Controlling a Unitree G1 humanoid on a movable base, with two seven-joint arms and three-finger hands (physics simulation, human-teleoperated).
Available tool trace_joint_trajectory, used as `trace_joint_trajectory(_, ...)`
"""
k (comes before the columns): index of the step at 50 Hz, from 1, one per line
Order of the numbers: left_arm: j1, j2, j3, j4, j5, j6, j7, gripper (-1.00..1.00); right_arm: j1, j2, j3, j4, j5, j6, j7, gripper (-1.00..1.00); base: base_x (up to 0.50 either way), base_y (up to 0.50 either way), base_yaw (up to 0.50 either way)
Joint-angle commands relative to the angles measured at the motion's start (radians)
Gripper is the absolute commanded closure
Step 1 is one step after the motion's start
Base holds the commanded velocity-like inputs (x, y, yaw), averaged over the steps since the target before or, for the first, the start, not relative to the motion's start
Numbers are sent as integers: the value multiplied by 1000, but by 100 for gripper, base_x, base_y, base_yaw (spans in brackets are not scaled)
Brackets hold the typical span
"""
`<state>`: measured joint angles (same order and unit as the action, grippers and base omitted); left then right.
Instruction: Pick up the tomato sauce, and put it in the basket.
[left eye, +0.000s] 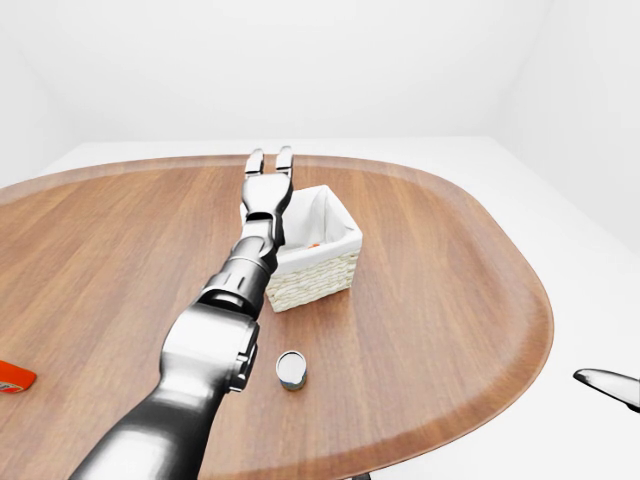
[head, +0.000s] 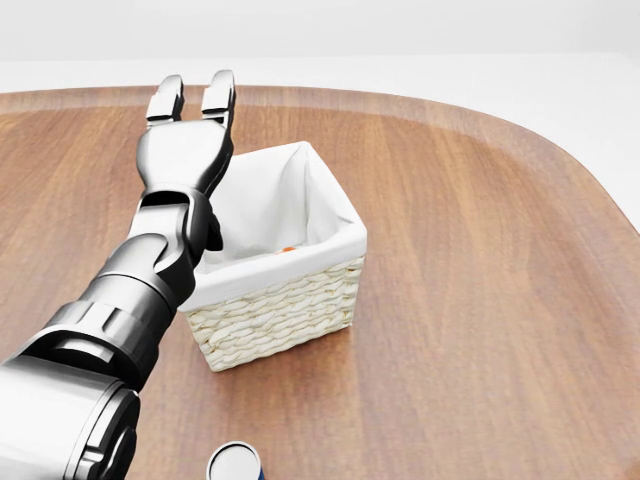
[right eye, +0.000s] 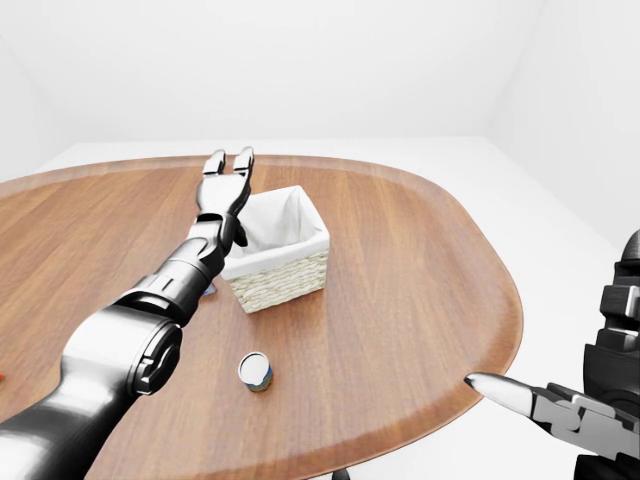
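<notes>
A white-lined wicker basket (head: 280, 315) stands near the middle of the wooden table (head: 480, 250). A small orange-red bit (head: 288, 249) shows low inside the basket; it may be the tomato sauce, but most of it is hidden by the liner. My left hand (head: 192, 88) is stretched out above the basket's upper-left corner, with its fingers straight and open and nothing in them. My right hand (right eye: 520, 395) is low at the right of the right-eye view, off the table's edge, with its fingers spread and empty.
A small round can (left eye: 291, 369) with a silver top stands on the table below the basket. A red thing (left eye: 12, 376) lies at the table's left edge in the left-eye view. A bluish thing (right eye: 208, 290) peeks out under my left forearm.
</notes>
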<state>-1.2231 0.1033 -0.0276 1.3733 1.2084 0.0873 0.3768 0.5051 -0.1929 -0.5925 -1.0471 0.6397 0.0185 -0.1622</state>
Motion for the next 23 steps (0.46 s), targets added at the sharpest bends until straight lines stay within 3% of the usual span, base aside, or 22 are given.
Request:
trace_joint_trajectory(1,0,4,1,0,-1,0,4,-100,-2,2,4,0,-5,2,0,-100,0,0,0)
trace_joint_trajectory(23,-13,11,3,-1,-8,0,1,-100,-8,17,6,0,-16,10,14,-100,0,0,0)
